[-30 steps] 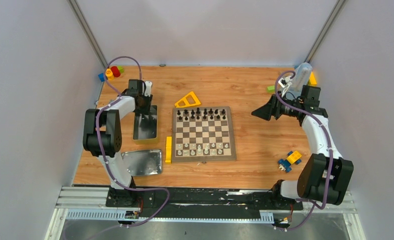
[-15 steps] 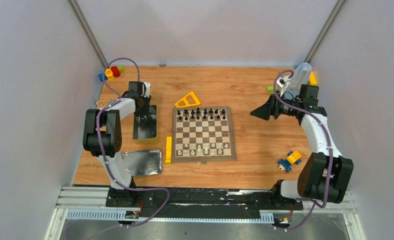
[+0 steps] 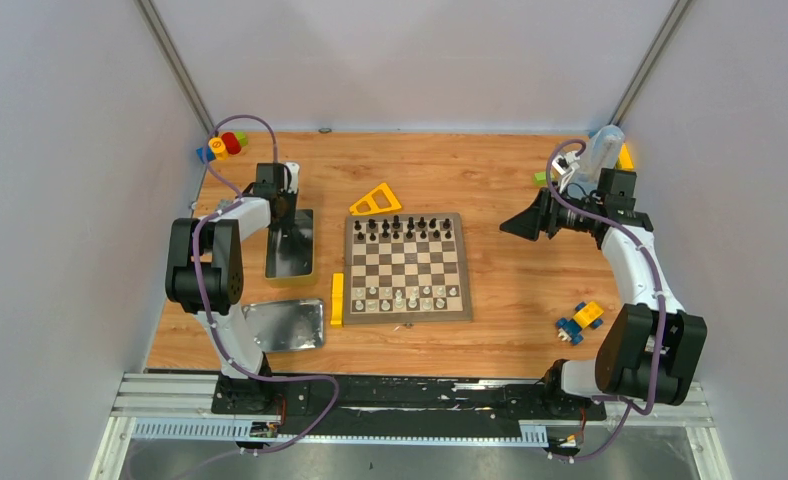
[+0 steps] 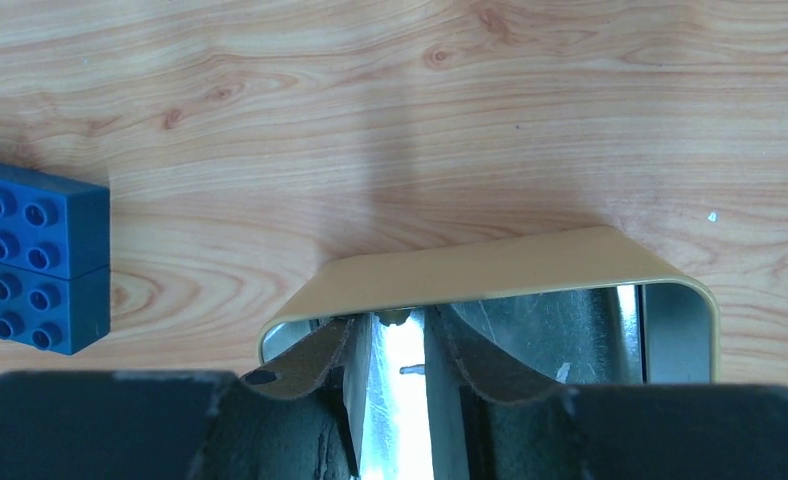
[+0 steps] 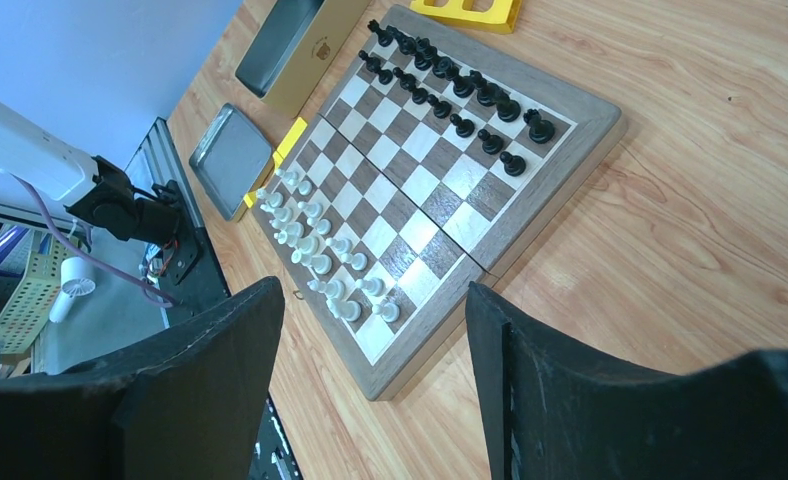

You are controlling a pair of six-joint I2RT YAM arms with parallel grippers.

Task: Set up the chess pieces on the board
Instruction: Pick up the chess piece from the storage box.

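The left pincer (image 4: 395,322) is set down inside the open tin (image 4: 490,265) near the table's left edge, presumably so that a spare piece can be fetched. Its fingers are drawn close with a narrow gap, and whether anything is pinched cannot be told. The left arm is stretched forward, wrist bent downward. The board (image 3: 407,265) lies at the table's middle, with black pieces (image 3: 402,228) ranked along its far side and pale pieces (image 3: 407,297) along its near side. The right pincer (image 5: 372,300) is held spread and empty above the table's right side, levelled at the board, likely parked clear.
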